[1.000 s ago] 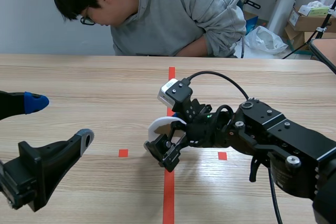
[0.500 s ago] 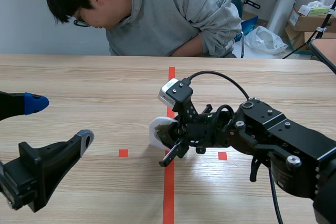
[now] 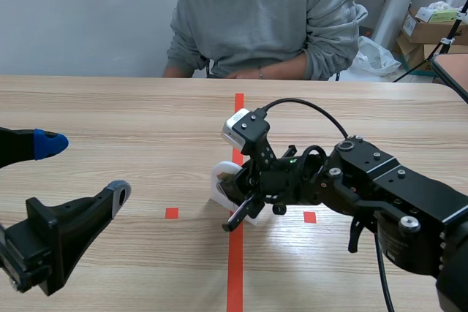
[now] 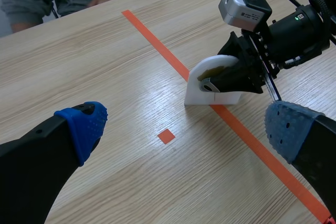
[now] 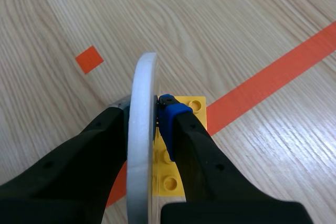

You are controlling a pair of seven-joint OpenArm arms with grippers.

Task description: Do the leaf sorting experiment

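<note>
Up top, the person (image 3: 263,20) is cut off at the chin. Over at the right wrist, the edge-on white disc (image 5: 140,145) and a finger of the right gripper (image 5: 143,107) cover much of the yellow brick (image 5: 195,109). The disc's face can't be read.

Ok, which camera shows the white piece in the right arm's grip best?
The left wrist view: the white piece shows its broad, round-topped face there. The right wrist view gives only its thin edge, pinched in the right end effector; the scene view mostly hides it behind that arm.
</note>
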